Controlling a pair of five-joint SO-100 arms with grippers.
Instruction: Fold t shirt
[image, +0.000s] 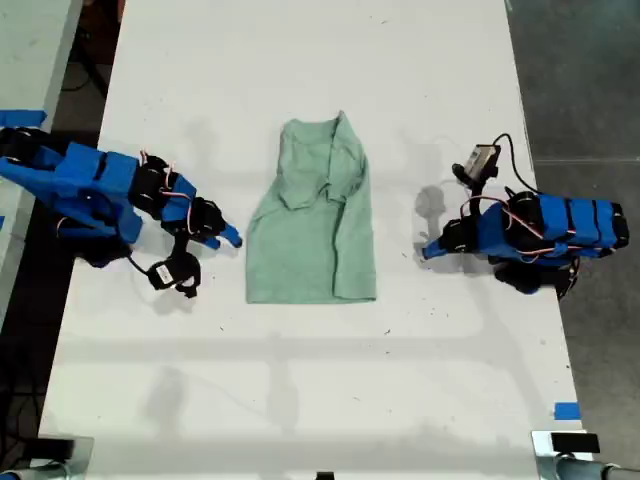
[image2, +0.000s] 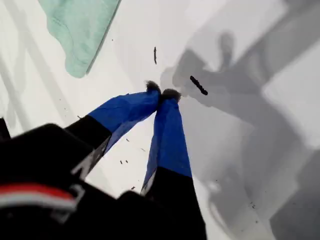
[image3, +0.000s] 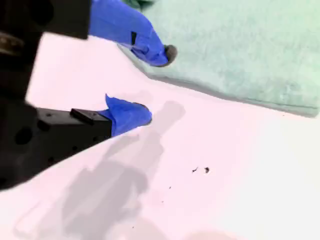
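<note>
The pale mint-green t shirt (image: 315, 225) lies flat in the middle of the white table (image: 320, 380), with its sides folded in to a narrow shape. My second gripper (image: 224, 240) (image3: 156, 84) is the blue one at the exterior view's left. It is open, low over the table, right beside the t shirt (image3: 235, 50), with one fingertip (image3: 167, 52) at the cloth's edge. My first gripper (image: 430, 250) (image2: 161, 93), at the exterior view's right, is shut on nothing and apart from the t shirt (image2: 80, 30), only a corner of which shows in its view.
Bare tabletop surrounds the shirt on all sides. A strip of blue tape (image: 566, 410) marks the table's front corner at the exterior view's right. Dark floor (image: 590, 80) lies beyond that side's edge. Small dark specks (image2: 198, 85) dot the surface.
</note>
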